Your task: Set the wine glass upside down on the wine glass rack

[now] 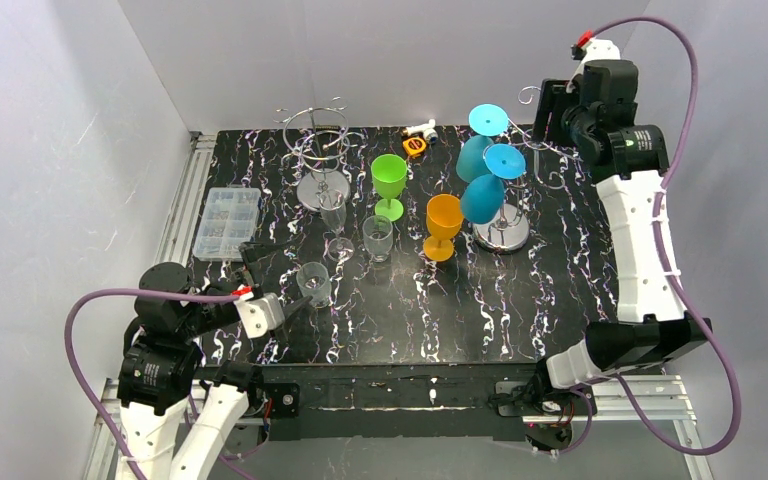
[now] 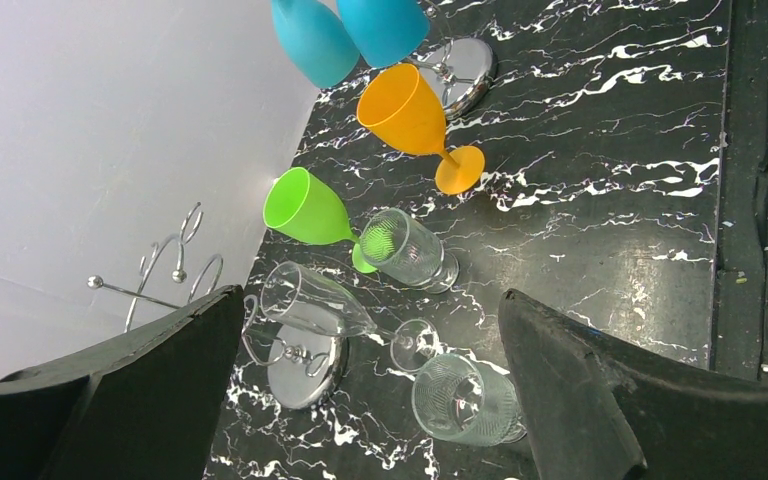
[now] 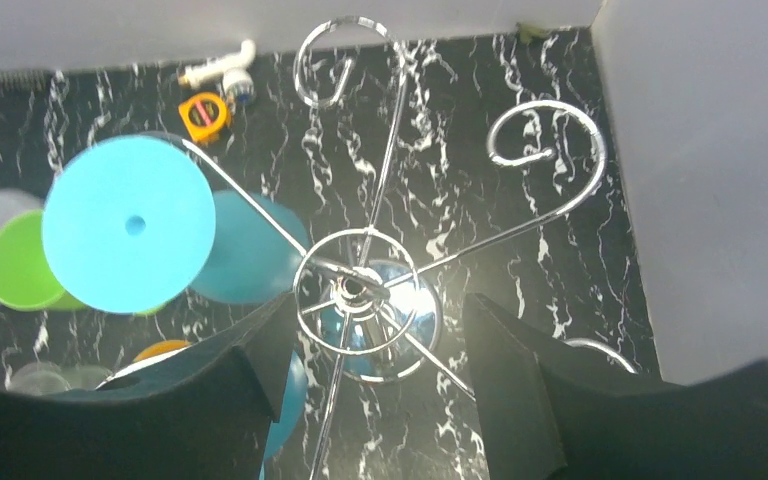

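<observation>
Two blue wine glasses [image 1: 482, 198] hang upside down on the right chrome rack [image 1: 501, 233]. My right gripper [image 1: 550, 120] is open and empty, high above that rack; its wrist view looks down on the rack's hub [image 3: 358, 290], which lies between the fingers [image 3: 210, 400], and on a blue foot disc [image 3: 128, 223]. An orange glass [image 1: 443, 225], a green glass [image 1: 389, 180] and three clear glasses stand upright. My left gripper [image 1: 295, 303] is open and high, just left of the nearest clear glass [image 1: 313, 283], which shows between its fingers [image 2: 465, 400].
An empty second chrome rack [image 1: 320, 150] stands back left, with a clear flute [image 1: 335, 225] and a clear goblet [image 1: 377, 238] just in front of it. A clear plastic parts box [image 1: 227, 222] lies at the left edge. A small tape measure [image 1: 415, 146] lies at the back.
</observation>
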